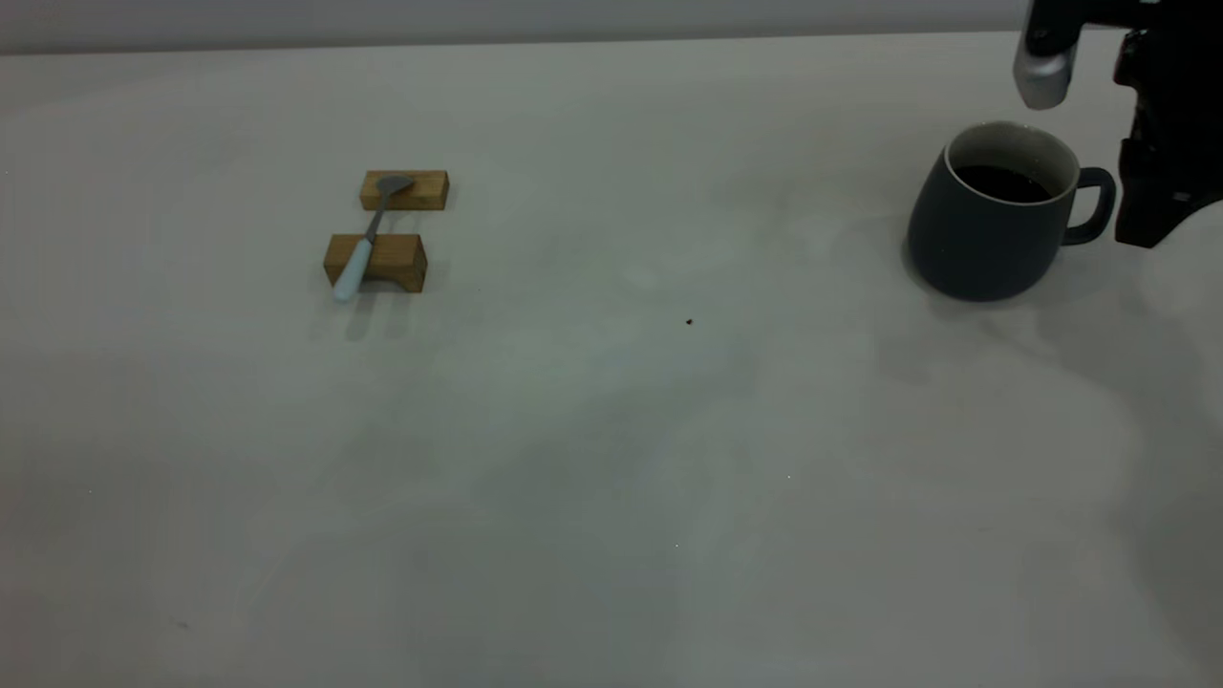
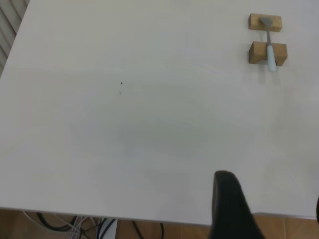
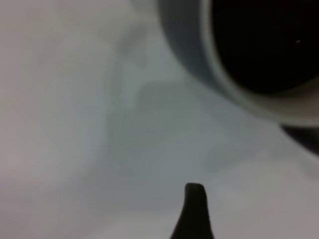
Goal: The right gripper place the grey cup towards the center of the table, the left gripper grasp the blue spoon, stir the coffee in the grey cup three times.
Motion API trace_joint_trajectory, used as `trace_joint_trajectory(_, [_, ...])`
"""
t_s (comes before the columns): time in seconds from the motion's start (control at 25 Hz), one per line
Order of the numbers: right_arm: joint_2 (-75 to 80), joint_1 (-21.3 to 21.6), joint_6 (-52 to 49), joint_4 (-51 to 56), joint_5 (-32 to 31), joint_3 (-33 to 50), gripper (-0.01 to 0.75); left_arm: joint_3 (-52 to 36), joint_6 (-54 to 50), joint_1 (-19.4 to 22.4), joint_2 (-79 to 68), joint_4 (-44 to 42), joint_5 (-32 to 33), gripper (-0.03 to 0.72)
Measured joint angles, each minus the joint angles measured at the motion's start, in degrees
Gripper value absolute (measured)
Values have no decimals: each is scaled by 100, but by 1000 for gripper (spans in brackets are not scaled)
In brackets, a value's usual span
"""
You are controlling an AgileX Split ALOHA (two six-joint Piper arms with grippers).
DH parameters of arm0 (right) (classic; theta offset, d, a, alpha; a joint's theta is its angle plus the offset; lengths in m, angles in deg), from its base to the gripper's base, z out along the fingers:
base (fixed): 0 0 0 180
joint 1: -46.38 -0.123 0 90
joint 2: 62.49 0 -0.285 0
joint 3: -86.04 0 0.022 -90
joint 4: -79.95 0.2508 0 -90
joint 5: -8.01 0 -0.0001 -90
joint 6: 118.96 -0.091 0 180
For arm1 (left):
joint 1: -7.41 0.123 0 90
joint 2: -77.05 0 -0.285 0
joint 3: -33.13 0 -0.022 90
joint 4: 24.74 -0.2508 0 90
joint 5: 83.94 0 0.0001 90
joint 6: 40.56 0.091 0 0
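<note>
I see a big pale table (image 1: 573, 478) that fills almost all I look at. Its top is smooth and dull, with soft grey shadows on it. Behind its far edge there is a plain grey wall (image 1: 478, 19). Past the near edge I see a brown wooden floor (image 2: 169, 231). Some black and white cables (image 2: 75, 226) lie there. At one corner there are grey slats (image 2: 10, 20).

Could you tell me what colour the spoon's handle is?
Pale light blue; the blue spoon shows best in the exterior view.

Exterior slanting down on the table (image 1: 611, 478); left wrist high; right wrist close.
</note>
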Motion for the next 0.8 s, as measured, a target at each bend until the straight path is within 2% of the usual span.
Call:
trace_joint_trajectory(0.24, [542,0,6,-335,10,-729,687,0,0,0,0,0,0,483])
trace_joint_trajectory(0.52, [934,0,435,-209,-7,-970,659,0,0,0,0,0,0,483])
trace_joint_trajectory(0.6, [941,0,673,3,-13,-970,610,0,0,0,0,0,0,483])
trace_joint_trajectory(0.68, [941,0,870,235,-39,-970,527,0,0,0,0,0,0,483])
trace_joint_trajectory(0.8, [941,11,963,482,-60,-978,332,0,0,0,0,0,0,483])
